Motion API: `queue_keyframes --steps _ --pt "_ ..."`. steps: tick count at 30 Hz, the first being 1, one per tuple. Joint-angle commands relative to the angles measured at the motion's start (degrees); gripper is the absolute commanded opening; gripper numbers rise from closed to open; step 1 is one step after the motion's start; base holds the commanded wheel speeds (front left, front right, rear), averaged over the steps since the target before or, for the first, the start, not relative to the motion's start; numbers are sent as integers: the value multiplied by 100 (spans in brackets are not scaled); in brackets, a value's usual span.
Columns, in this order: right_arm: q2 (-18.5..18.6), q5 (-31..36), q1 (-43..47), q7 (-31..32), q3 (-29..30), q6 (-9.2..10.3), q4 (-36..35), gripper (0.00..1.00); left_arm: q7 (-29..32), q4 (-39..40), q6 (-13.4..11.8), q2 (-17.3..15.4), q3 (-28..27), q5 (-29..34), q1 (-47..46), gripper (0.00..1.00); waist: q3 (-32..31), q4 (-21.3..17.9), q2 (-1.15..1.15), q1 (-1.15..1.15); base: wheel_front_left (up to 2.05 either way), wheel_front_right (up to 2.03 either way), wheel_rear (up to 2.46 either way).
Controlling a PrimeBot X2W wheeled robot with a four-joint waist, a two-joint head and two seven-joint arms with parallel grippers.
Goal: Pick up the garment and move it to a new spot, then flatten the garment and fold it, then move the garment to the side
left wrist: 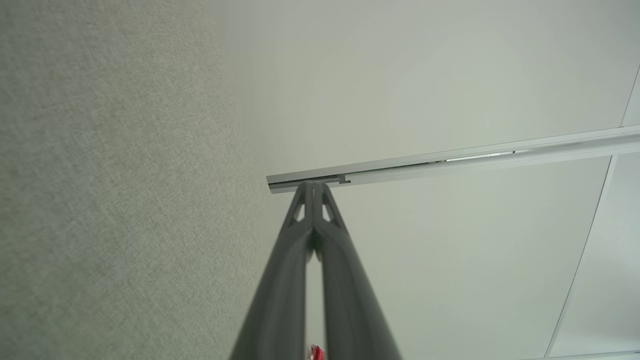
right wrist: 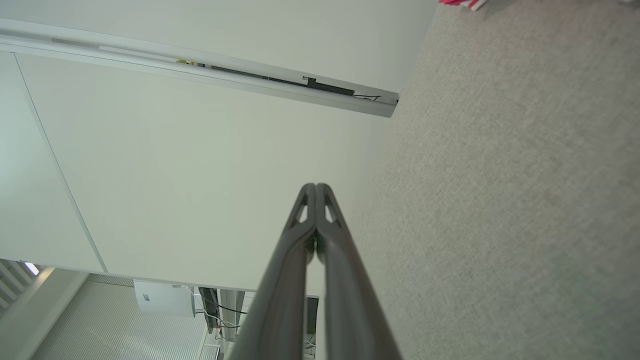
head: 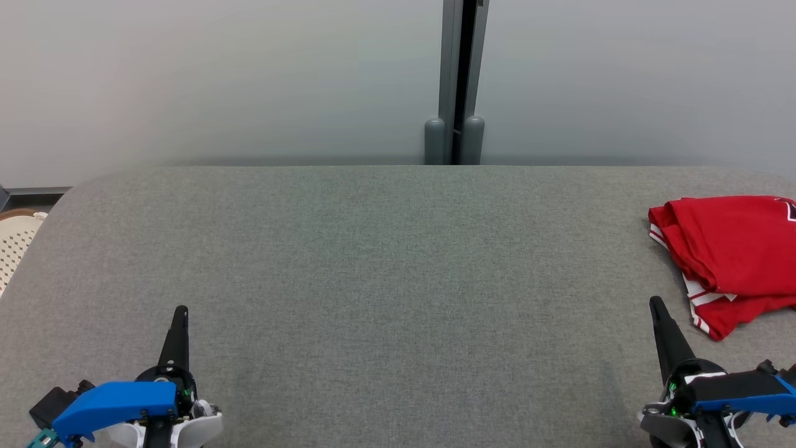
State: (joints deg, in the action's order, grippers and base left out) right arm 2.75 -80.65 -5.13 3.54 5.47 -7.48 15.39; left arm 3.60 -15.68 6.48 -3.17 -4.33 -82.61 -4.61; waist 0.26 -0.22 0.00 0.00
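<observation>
- The garment (head: 727, 255), red with white-striped trim, is seen at the right side of the table (head: 373, 280), bunched into rough layers and cut off by the edge of the head view.
- The left gripper (head: 180, 311) is held low at the near left of the table, its fingers pressed together with nothing between them; the same closed, empty jaws are shown in the left wrist view.
- The right gripper (head: 655, 302) is held at the near right, also closed and empty, just beside the garment's near corner but apart from it.
- No cloth is touched by either gripper, and the wide middle of the table is left bare.
- The step in hand cannot be settled with certainty. If the layering is taken for a finished fold, the last step, setting the garment aside, is judged done. If it is taken for a loose heap, the first pick-up is judged not yet begun.
- In the second case, the right jaws would need to be opened and brought forward and to the right over the nearest edge of the cloth.
- A grip on a single layer should be avoided, since the heap could be dragged open unevenly on the way to the middle.
</observation>
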Motion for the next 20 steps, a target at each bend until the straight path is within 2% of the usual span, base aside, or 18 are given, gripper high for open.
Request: queue_keyframes --steps 1,20 --pt "19 -136 -104 47 18 -2 -60 0 43 55 34 10 -32 -107 -104 0 -1 1 0 0 0 0 0" --pt "21 -941 -130 253 97 -2 -130 0 250 150 102 29 -192 -774 -173 0 -6 16 0 0 0 0 0"
